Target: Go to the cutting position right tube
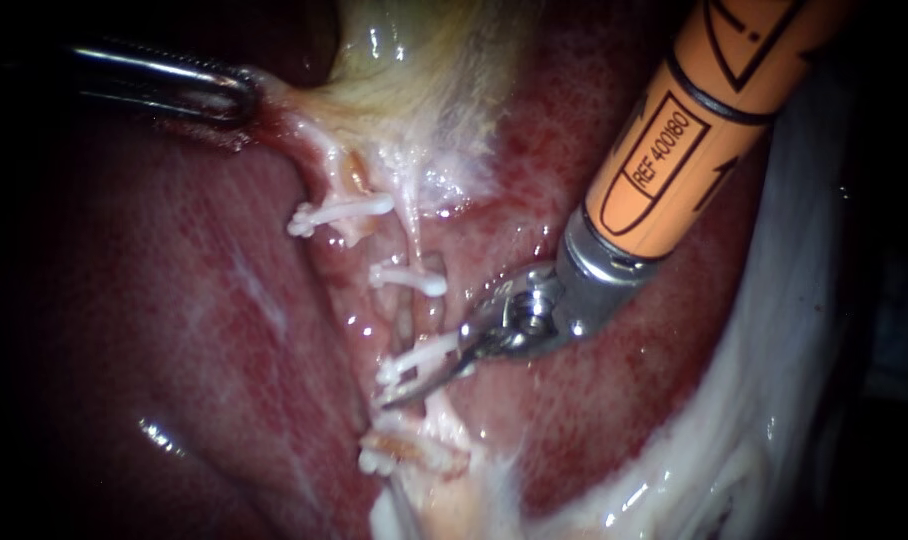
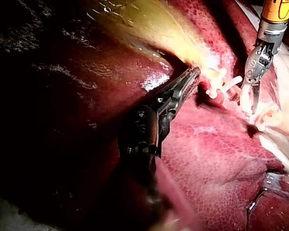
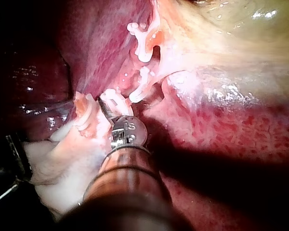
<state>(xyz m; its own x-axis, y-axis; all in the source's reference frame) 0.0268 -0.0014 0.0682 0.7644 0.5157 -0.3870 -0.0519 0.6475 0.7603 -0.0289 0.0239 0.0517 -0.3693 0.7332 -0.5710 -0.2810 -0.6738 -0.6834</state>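
Tube [image 1: 408, 316], long axis near-vertical, clips [image 1: 410, 280] crosswise on it.

Endoscope looks at close range onto the white clips [image 1: 406, 278] below the gallbladder [image 1: 414, 70]; wrist cameras sight along the left instrument [image 2: 192, 77] and right instrument [image 3: 106, 106] toward those same clips from opposite sides.

The only print you can see stands on your right instrument [image 1: 421, 378]. On its orange sleeve [image 1: 689, 130], at the upper right of the endoscope view, there is black framed lettering with arrow outlines. In both wrist views a small stamped mark sits on the metal hub [image 3: 129, 127] just behind its blades.
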